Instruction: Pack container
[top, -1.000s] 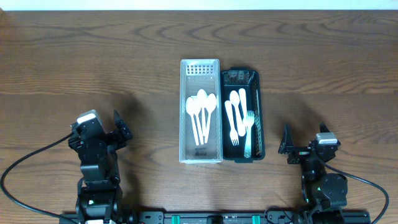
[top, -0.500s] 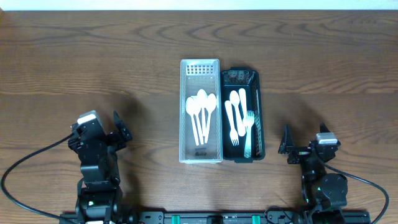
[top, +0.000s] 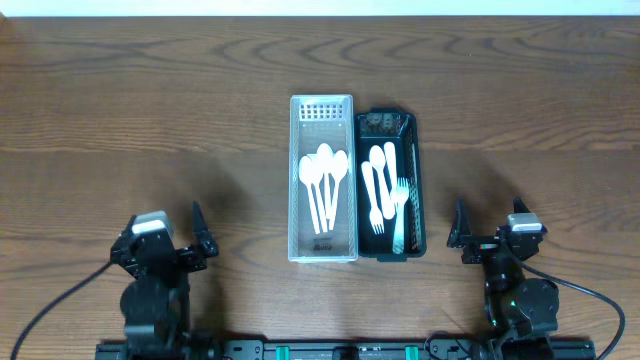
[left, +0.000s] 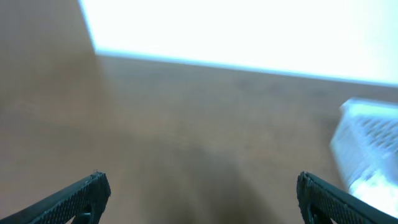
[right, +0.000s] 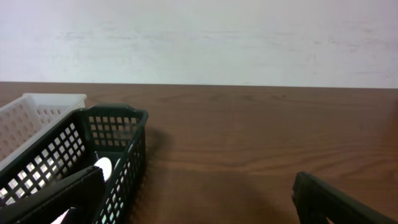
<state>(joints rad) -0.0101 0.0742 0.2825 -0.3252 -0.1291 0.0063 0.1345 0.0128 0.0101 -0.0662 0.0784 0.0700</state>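
A white basket (top: 297, 180) at the table's middle holds several white plastic spoons (top: 323, 180). A black basket (top: 418, 190) right beside it holds white plastic forks (top: 384, 195). My left gripper (top: 165, 245) is open and empty at the front left, well apart from the baskets; its view is blurred and shows the white basket's edge (left: 367, 149) at right. My right gripper (top: 490, 228) is open and empty at the front right; its view shows the black basket (right: 118, 149) at left and the white basket (right: 31, 118) beyond.
The brown wooden table (top: 150, 100) runs to a white wall at the back (right: 199, 37). Black cables trail from both arm bases at the front edge.
The left arm has drawn back toward the front edge and sits about as high as before. The right arm and both baskets have not moved.
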